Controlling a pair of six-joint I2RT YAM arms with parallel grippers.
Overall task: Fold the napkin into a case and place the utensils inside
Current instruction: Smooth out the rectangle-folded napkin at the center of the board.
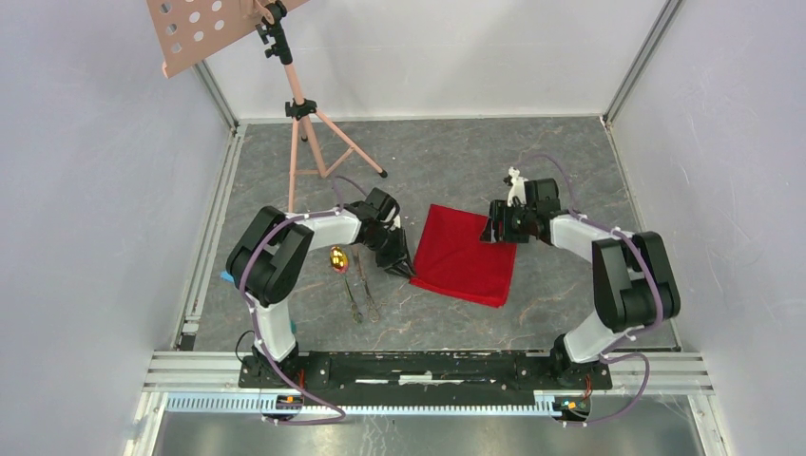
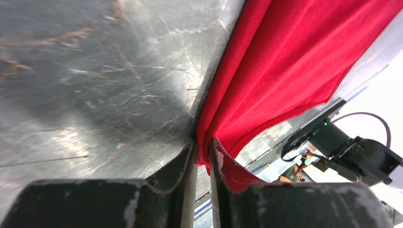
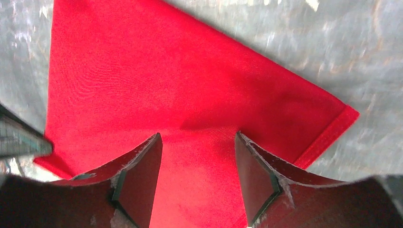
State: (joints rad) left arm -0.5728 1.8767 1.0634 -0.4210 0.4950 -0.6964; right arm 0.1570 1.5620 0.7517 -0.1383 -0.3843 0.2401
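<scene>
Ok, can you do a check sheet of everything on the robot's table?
surface: grey marbled table, scuffed.
job's things: red napkin spread out, not yet a case; gold spoon and dark utensils lie left of it.
clutter: pink music stand at the back.
grippers: left gripper pinched on the napkin's edge; right gripper open over the napkin.
cables: purple cables strapped on, none touching the napkin.
surroundings: white walls around.

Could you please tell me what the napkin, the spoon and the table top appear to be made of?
Napkin: woven red cloth, faint sheen; fine weave and stitched hem show. Spoon: probably metal, polished gold; its bowl glints. Table top: grey marbled, glossy, perhaps stone or laminate.
</scene>
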